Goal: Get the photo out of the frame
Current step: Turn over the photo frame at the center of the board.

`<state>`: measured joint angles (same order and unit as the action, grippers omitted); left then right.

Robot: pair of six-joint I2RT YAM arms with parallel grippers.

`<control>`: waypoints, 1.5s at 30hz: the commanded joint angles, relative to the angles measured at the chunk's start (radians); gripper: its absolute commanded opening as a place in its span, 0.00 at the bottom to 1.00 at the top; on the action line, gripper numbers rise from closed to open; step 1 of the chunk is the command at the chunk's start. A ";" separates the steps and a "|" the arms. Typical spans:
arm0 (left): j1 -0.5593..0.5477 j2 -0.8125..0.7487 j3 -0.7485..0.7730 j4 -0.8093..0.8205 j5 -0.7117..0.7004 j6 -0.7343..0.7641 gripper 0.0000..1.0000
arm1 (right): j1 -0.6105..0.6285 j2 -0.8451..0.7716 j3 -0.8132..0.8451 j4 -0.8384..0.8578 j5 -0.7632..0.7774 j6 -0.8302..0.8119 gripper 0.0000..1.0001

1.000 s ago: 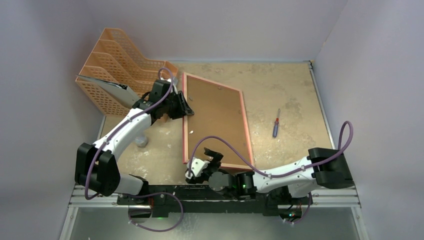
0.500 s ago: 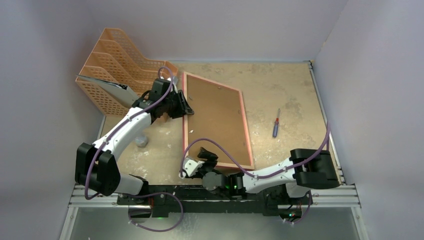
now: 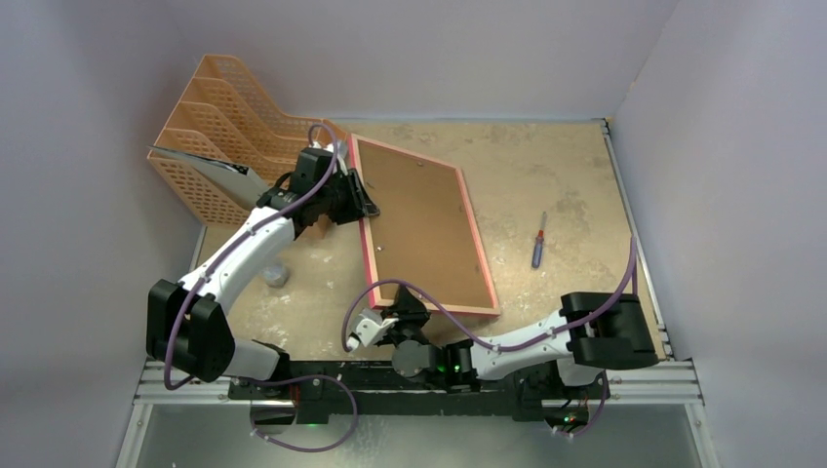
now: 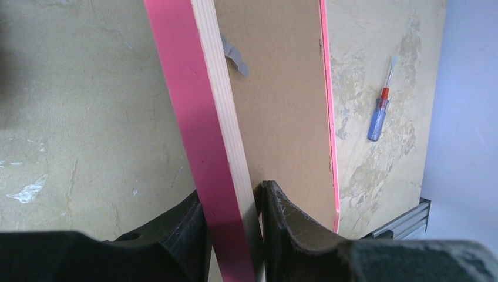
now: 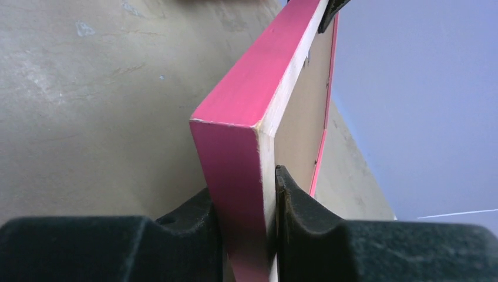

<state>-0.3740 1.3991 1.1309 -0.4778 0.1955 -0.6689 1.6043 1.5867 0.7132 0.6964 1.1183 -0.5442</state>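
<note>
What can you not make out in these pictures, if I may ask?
The photo: unseen in every view; the frame is back-up, its brown backing board covering it.
The frame's front: faces away, hidden in all views.
A grey object, top view: too small to identify.

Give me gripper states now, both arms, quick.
Left gripper: closed on the frame, gripping its side rail.
Right gripper: closed on the frame's near corner.

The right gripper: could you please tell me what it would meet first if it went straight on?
The frame: the right gripper is shut on its pink rail, which runs ahead between its jaws; it would probably just seat deeper.
</note>
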 commanded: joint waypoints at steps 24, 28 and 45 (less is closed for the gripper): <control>0.010 -0.304 0.053 0.181 0.023 0.007 0.91 | -0.023 -0.166 0.062 -0.155 0.050 0.697 0.00; 0.010 -0.359 0.051 0.138 -0.118 0.011 0.91 | -0.023 -0.198 0.073 -0.189 0.027 0.773 0.00; 0.010 -0.425 -0.117 -0.002 -0.402 -0.058 0.91 | -0.023 -0.443 -0.010 -0.072 -0.041 0.905 0.00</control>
<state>-0.3668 0.9760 1.0332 -0.4953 -0.2028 -0.7223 1.5726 1.2102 0.7311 0.4259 1.1877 0.0448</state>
